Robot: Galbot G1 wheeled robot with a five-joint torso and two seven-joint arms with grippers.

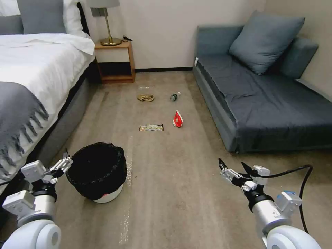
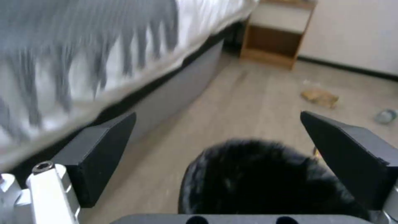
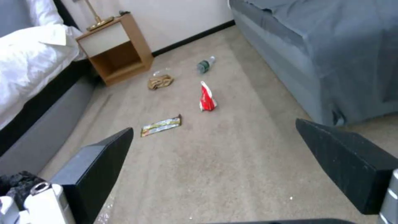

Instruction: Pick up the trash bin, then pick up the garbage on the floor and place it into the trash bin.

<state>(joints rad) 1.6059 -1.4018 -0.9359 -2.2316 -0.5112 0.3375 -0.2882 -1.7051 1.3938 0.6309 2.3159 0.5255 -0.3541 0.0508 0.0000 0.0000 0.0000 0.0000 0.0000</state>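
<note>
The trash bin [image 1: 97, 172], white with a crinkly black bag over its rim, stands on the carpet at the near left. My left gripper [image 1: 64, 163] hovers open just left of its rim; the left wrist view has the bin [image 2: 257, 180] between and beyond the open fingers [image 2: 104, 149]. Farther off lies the garbage: a gold-and-dark bar wrapper [image 1: 151, 128], a red-and-white packet [image 1: 177, 119], crumpled tan paper [image 1: 145, 98] and a small bottle [image 1: 175, 96]. My right gripper [image 1: 235, 170] is open above bare carpet at the near right, well short of the wrapper [image 3: 161, 125] and packet [image 3: 206, 97].
A bed [image 1: 31, 79] with a fringed grey throw runs along the left. A wooden nightstand [image 1: 116, 60] with a lamp stands at the far wall. A grey sofa [image 1: 263, 97] lines the right. Open carpet lies between them.
</note>
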